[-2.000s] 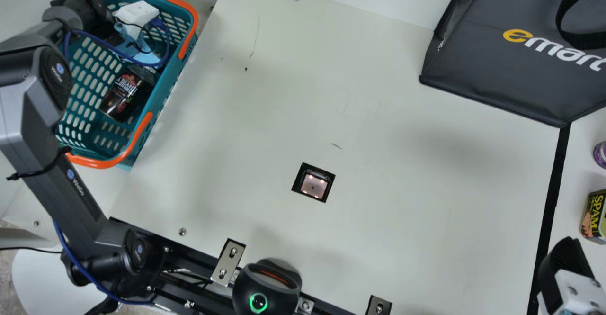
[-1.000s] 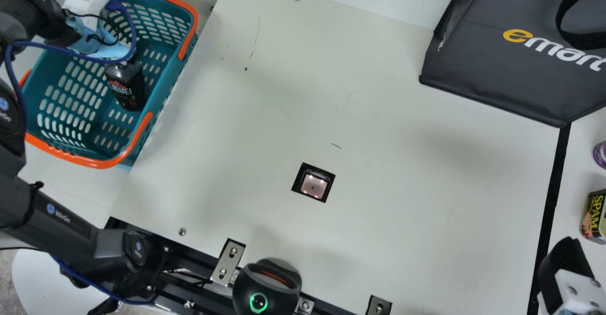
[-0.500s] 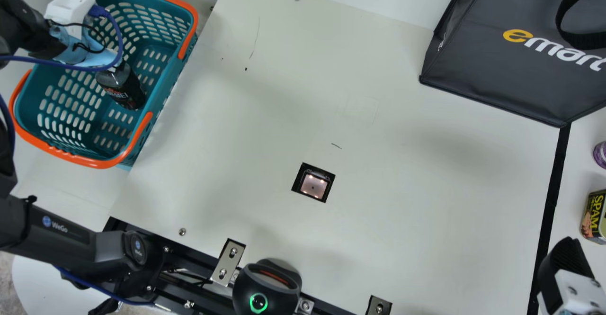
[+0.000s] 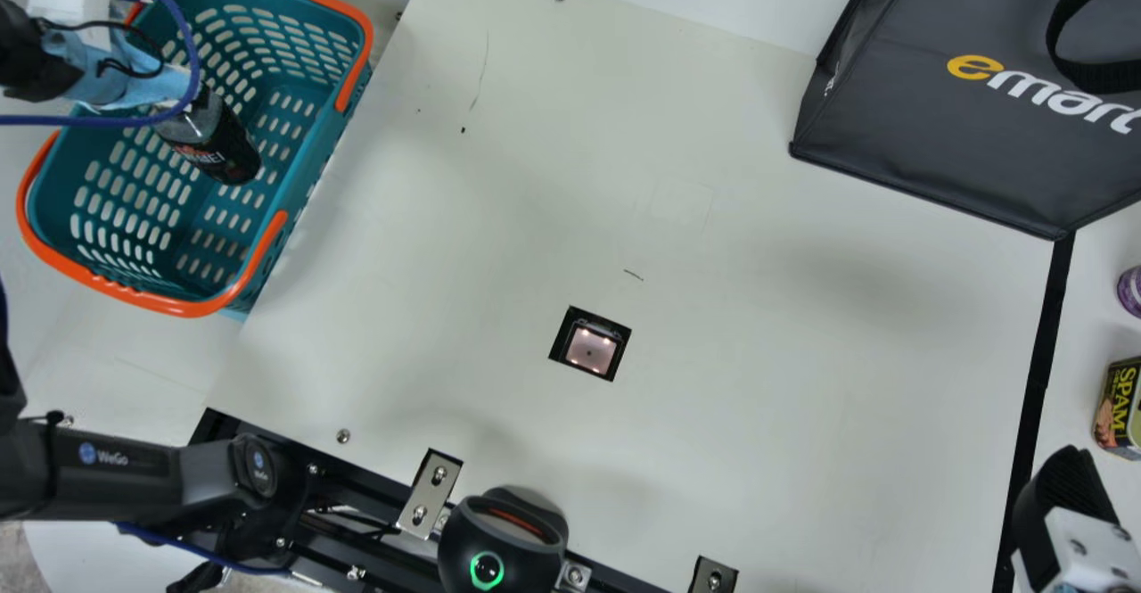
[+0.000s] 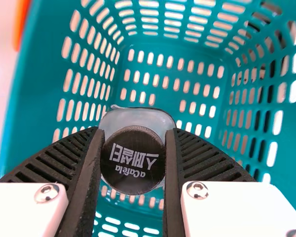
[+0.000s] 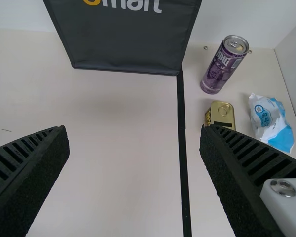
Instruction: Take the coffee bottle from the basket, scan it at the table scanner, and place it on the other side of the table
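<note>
My left gripper (image 4: 169, 102) is over the teal basket (image 4: 192, 300) at the main view's upper left, holding the dark coffee bottle (image 4: 218, 149) by its cap end. The bottle tilts, its base toward the basket's right wall. In the left wrist view my left gripper (image 5: 133, 160) is shut on the bottle, whose black cap (image 5: 133, 165) faces the camera. The scanner (image 4: 590, 349) lies lit in the table's middle. My right gripper (image 4: 1061, 486) is at the main view's lower right; in the right wrist view the right gripper (image 6: 134, 143) stands open, nothing between its fingers.
A dark bag (image 4: 963, 102) stands at the upper right. Beyond the black line (image 4: 1038, 379) are a food tin (image 4: 1120, 407), a purple can (image 6: 224, 64) and a blue-white packet (image 6: 271, 121). A round black device (image 4: 504, 539) sits at the table's near edge.
My left gripper has moved toward the main view's left with the bottle, which was lying lower in the basket and now appears tilted and shifted up-left. The right arm has kept still.
</note>
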### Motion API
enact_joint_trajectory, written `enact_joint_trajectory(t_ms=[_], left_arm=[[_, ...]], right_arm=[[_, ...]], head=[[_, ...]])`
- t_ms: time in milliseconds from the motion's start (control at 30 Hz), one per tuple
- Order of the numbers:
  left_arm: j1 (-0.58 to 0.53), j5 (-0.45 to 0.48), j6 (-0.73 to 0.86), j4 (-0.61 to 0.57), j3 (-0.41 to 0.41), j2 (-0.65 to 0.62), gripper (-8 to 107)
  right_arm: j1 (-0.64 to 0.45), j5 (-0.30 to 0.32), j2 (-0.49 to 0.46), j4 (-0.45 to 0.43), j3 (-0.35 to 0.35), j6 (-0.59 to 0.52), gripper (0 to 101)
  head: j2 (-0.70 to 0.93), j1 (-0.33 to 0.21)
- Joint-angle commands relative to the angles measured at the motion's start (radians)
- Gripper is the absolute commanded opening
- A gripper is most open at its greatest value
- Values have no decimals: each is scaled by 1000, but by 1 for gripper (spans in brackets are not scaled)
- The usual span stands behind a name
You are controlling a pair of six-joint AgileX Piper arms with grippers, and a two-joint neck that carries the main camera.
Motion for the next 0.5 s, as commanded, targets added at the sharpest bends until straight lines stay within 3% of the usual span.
enact_joint_trajectory(t_ms=[0,467], left_arm=[[1,15,-25,1,-5,-25,-8],[-12,154,-212,50,-97,-170,-8]], right_arm=[[0,0,0,0,0,0,95],[0,0,0,0,0,0,95]], head=[[4,-29],[4,-29]])
